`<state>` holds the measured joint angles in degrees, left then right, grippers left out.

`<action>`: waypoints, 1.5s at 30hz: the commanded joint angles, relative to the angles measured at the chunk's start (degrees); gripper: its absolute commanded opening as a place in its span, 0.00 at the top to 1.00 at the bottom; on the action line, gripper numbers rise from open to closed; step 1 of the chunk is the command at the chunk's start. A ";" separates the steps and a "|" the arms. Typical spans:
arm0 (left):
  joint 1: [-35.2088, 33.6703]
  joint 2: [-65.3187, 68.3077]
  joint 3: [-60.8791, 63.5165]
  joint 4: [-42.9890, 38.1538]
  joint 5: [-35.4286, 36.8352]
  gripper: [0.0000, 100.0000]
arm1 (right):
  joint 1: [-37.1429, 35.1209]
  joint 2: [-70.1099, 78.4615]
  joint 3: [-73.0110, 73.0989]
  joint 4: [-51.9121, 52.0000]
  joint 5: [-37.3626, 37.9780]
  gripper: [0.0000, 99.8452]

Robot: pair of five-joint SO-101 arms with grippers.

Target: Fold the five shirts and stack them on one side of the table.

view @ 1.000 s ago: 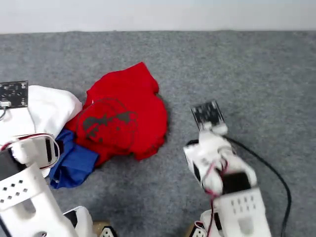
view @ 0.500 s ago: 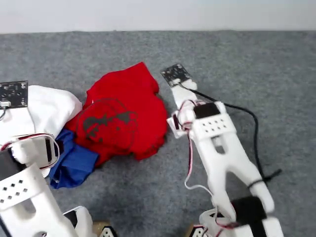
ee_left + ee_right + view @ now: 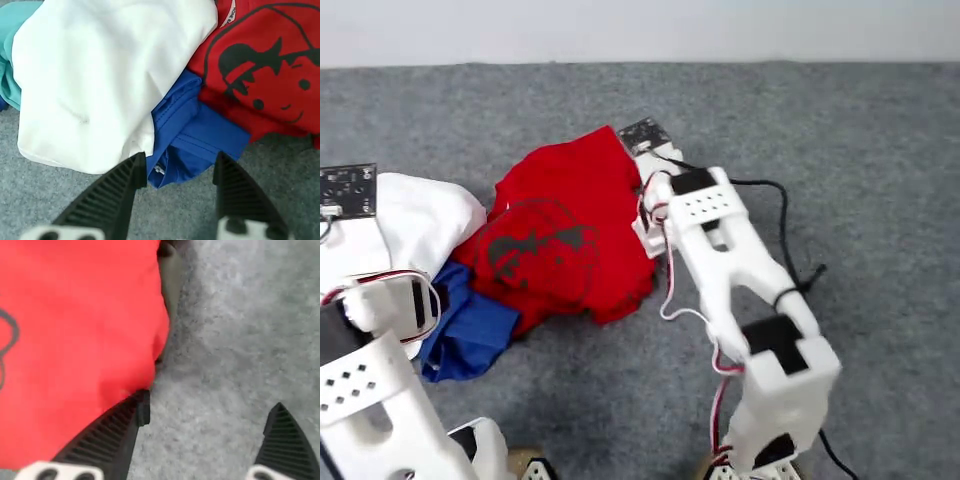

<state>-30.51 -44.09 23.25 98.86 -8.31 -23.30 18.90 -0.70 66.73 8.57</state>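
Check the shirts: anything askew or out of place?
Nothing damaged, but the shirts sit in a loose heap: the red shirt lies rumpled, partly under the blue shirt, and a teal shirt pokes out from under the white shirt.

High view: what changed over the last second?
The right arm moved a little away and slightly left, to the right-hand edge of the red shirt. The right gripper is open there, one finger at the hem, holding nothing. The left gripper, red shirt, white shirt and blue shirt stayed put.
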 commanded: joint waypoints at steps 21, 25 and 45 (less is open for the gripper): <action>-0.53 -1.58 1.27 -0.53 0.53 0.78 | -6.29 5.67 -19.78 16.04 -3.52 0.74; -0.35 -1.58 1.27 -0.62 0.53 0.78 | -6.90 3.82 -24.09 22.81 -3.69 0.66; -0.26 -1.58 1.27 -0.62 0.44 0.78 | -9.71 19.38 -26.90 19.47 -3.87 0.66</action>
<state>-30.86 -44.09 25.19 98.86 -8.31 -33.67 37.98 -25.05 86.51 5.41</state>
